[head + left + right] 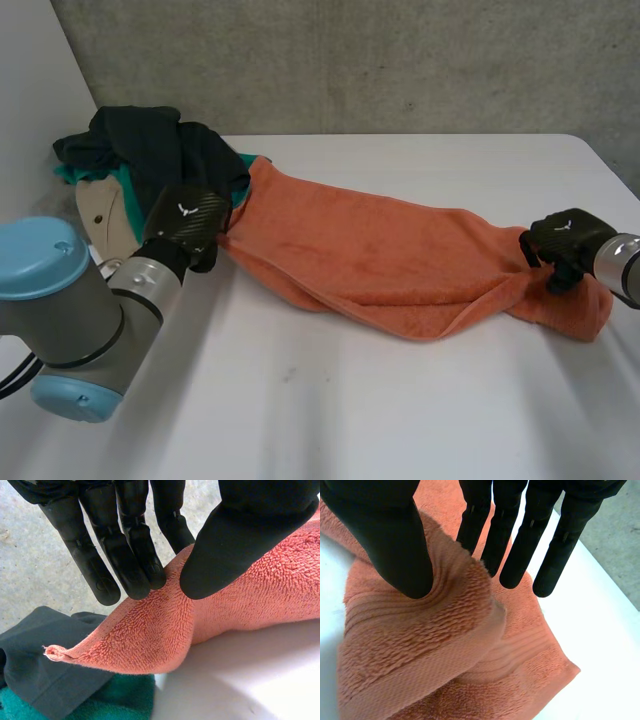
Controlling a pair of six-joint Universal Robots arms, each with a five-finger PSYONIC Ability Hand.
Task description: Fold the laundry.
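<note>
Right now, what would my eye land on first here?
An orange towel lies stretched across the white table, pinched at each end by a black hand: the left hand at one end, the right hand at the other. A heap of dark and teal clothes sits beside the left hand, at the table's corner.

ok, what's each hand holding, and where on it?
Both pinch the orange towel: left hand near the corner by the clothes pile, right hand on a bunched fold at the opposite end.
</note>
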